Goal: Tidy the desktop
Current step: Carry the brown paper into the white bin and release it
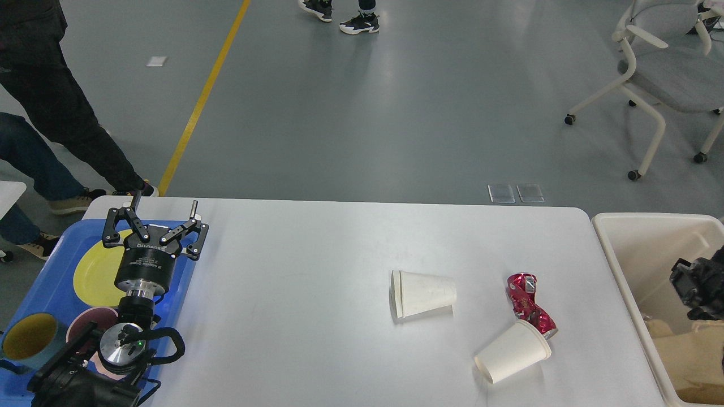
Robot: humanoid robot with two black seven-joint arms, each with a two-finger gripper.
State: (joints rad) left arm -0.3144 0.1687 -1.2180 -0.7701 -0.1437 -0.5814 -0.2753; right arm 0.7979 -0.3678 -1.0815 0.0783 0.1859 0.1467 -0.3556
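Over the tray: left gripper (163,217) is hovering above the blue tray (39,282) at the table's left end, fingers spread wide and grasping nothing.
Right gripper: only a dark part (698,288) is showing over the bin (639,249) at the right edge; I cannot tell whether it is released or clenched.
Desktop (294,294): it is filling the lower middle of the view, white, matte, rounded at the far corners, tray at its left end and bin just beside its right end.
Clutter: two paper cups are lying on their sides, one (423,293) mid-table, one (512,351) nearer me and touching a crushed red can (529,305).
Tray contents: a yellow plate (93,271), a teal mug (28,338) and a pink dish (85,328) partly hidden by my arm.
Risk, rolling: the tipped cups are likely to roll away if a finger is nudging them off-centre.
Risk, knock-on: lifting the near cup may be dragging the can along, since they are touching.
Risk, crushing: thin paper walls are probably buckling under a hard squeeze.
Risk, reach: the litter is lying well apart from the left gripper, so that arm sweeping across could be clipping the tray dishes.
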